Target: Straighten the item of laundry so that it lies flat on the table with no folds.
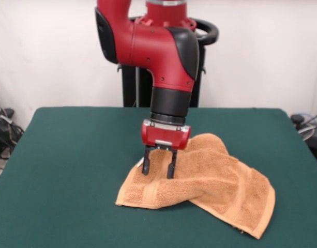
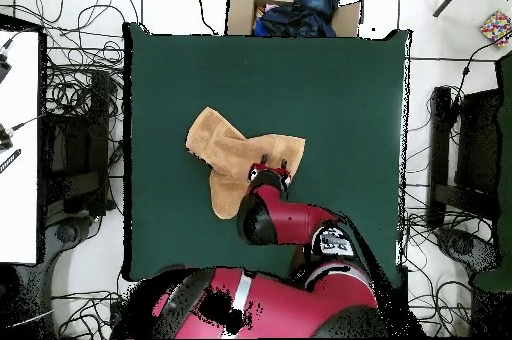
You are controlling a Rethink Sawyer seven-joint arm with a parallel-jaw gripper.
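Observation:
The item of laundry (image 1: 210, 181), an orange-tan terry towel, lies crumpled and folded over itself on the dark green table (image 1: 70, 155). In the overhead view the towel (image 2: 232, 156) spreads in three lobes, one toward the upper left, one toward the right and one toward the bottom. My gripper (image 1: 159, 169) hangs from the red arm and comes down on the towel's left part. Its two black fingers (image 1: 146, 164) stand apart and open, tips touching or just above the cloth. From overhead the gripper (image 2: 270, 169) sits at the towel's right edge, its tips visible beyond the wrist.
A cardboard box (image 2: 290, 8) with dark cloth stands beyond the table's top edge in the overhead view. Cables and equipment ring the table (image 2: 350, 86). Green surface stretches wide on every side of the towel.

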